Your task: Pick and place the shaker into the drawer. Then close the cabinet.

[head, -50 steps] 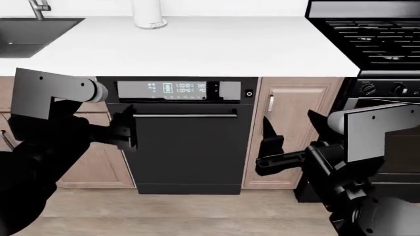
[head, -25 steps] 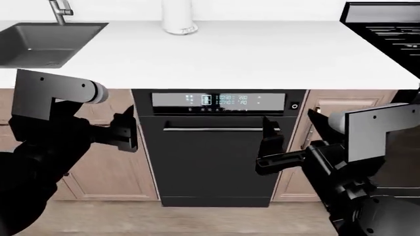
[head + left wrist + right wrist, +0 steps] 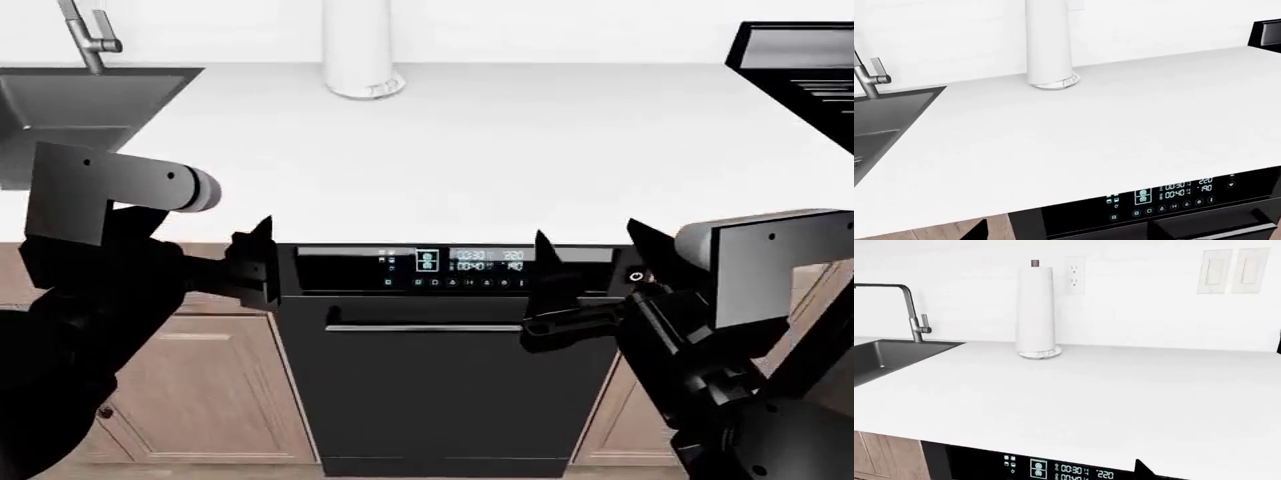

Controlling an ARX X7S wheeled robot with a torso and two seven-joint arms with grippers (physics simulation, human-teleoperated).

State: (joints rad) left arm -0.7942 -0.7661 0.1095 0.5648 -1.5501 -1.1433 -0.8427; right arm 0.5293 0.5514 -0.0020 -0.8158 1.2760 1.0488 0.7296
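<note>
No shaker or drawer in any view; the cabinet (image 3: 200,390) shows its brown doors on both sides of the black dishwasher (image 3: 427,390). Your left hand (image 3: 254,262) and right hand (image 3: 554,290) hang released, grasping nothing, before the counter (image 3: 534,150) edge (white column (image 3: 360,50) far back, sink (image 3: 80,100) left).

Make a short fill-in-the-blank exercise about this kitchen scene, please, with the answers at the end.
1. The tall white column stands on the white ____.
2. The faucet rises beside the dark ____.
3. The lit display belongs to the ____ appliance under the worktop.
4. Neither the left hand nor the right hand holds the ____.

Missing words: countertop; sink; black; shaker
</note>
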